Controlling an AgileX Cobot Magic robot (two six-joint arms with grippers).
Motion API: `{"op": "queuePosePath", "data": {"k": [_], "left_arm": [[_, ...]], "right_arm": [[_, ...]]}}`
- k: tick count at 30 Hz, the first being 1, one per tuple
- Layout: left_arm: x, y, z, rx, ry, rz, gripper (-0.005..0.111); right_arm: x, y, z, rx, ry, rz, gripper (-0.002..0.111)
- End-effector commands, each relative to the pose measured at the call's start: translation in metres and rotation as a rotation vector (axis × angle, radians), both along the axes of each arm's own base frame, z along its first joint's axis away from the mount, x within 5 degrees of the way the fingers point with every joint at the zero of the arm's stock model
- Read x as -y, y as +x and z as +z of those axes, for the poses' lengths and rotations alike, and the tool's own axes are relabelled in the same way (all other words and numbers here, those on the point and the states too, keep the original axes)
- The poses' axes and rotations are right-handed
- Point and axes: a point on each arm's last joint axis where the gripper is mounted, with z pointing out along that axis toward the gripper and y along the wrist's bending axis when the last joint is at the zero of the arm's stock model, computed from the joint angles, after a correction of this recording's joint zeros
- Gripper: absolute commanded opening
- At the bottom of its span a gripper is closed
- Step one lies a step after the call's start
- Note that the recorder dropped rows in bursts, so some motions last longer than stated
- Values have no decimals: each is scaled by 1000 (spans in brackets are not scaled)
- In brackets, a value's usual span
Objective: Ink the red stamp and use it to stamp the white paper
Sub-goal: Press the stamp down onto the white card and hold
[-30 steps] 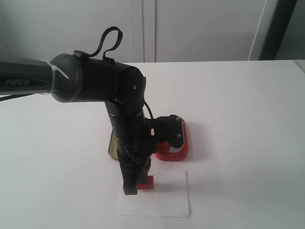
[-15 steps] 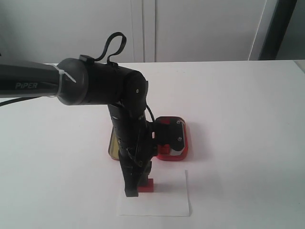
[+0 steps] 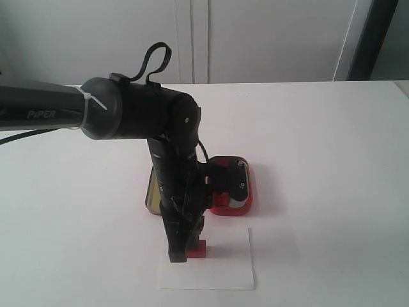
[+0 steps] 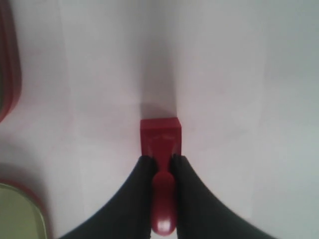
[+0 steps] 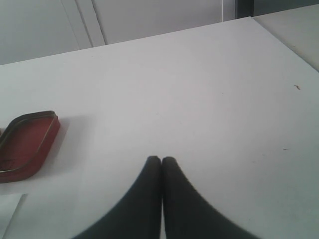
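My left gripper (image 3: 185, 251) (image 4: 161, 160) is shut on the red stamp (image 3: 198, 249) (image 4: 160, 137), its black fingers clamped on the rounded knob handle. The stamp's square block base rests on, or hovers just over, the white paper (image 3: 223, 268) (image 4: 219, 99), near the sheet's far left part. The left arm hangs straight down over the paper. Behind it lies the open red ink tin (image 3: 238, 206) (image 5: 25, 144). My right gripper (image 5: 161, 160) is shut with nothing in it, low over bare tabletop to the right of the tin; it is outside the exterior view.
A second tin half with a yellowish inside (image 3: 152, 197) (image 4: 20, 214) lies left of the red tin, partly behind the arm. The white table (image 3: 319, 141) stretches to the right and back. Grey cabinet doors stand behind the table's far edge.
The left arm has lowered a little, bringing the red stamp down toward the paper. The grip on the stamp is unchanged.
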Motion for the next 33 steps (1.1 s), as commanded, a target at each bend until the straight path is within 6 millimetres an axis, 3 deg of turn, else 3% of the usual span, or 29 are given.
{"op": "queuePosePath", "data": {"k": [1,33], "left_arm": [[-4,-6,-40,-89,107,-2,0],[-4,-5,-42,-88,116,37,0]], "right_arm": [[0,0,1,15,-13,7,0],[0,0,1,15,9,1,0]]}}
